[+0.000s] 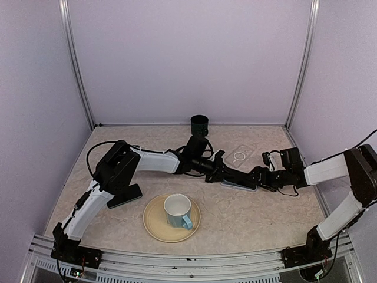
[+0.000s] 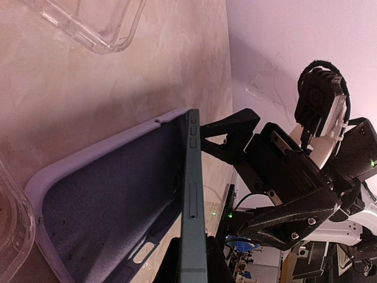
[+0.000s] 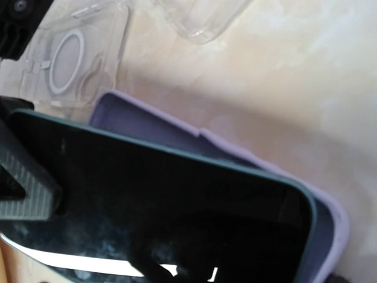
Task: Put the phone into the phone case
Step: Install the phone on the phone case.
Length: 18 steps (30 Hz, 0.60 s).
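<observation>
My left fingers [image 1: 218,172] pinch the phone [image 3: 159,200] by one end and hold it tilted over the lilac phone case [image 3: 153,127], which lies open side up on the tabletop [image 1: 253,218]. The phone's lower long edge seems to sit in or against the case's near wall, while the edge with the buttons stands high. My right fingers [image 1: 260,177] are spread wide at the case's other end, and I cannot tell whether they touch it.

I think the main risk is the case sliding. Nothing visibly pins it, so pressing the phone down could push it across the tabletop instead of seating the phone. The soft lip could also fold under a corner if the phone goes in skewed. With a grip on only one end, the phone may pivot or slip. My two sets of fingers are close together and could knock into each other.

I can read no brand or writing anywhere. The clear case [image 3: 73,65] beyond carries only a white ring.
</observation>
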Tool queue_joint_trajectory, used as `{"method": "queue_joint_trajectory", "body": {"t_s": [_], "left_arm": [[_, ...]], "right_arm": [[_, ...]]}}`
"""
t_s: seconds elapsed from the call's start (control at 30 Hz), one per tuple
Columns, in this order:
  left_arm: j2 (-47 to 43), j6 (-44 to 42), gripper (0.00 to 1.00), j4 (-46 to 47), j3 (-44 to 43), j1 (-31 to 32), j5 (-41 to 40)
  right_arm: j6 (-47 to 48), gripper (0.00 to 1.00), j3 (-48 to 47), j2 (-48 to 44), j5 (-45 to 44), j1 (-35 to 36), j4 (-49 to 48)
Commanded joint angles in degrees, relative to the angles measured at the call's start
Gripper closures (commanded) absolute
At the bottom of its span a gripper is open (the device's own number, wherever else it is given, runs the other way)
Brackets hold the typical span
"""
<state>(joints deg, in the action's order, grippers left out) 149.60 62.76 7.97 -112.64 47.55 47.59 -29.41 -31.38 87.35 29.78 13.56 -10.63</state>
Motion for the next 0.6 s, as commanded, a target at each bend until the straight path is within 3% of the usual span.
{"method": "queue_joint_trajectory", "body": {"t_s": [0.0,0.57], "left_arm": [[0.4,1.5,1.00,-4.2,2.4,-0.1,0.3],[-4.3,2.3,1.00,-1.8,7.4,-0.2,1.3]], "right_arm": [[0.5,0.00,-1.2,1.4,-0.3,1.9,0.7],[1.2,0.00,-3.4,1.6,-1.8,2.1,1.3]]}}
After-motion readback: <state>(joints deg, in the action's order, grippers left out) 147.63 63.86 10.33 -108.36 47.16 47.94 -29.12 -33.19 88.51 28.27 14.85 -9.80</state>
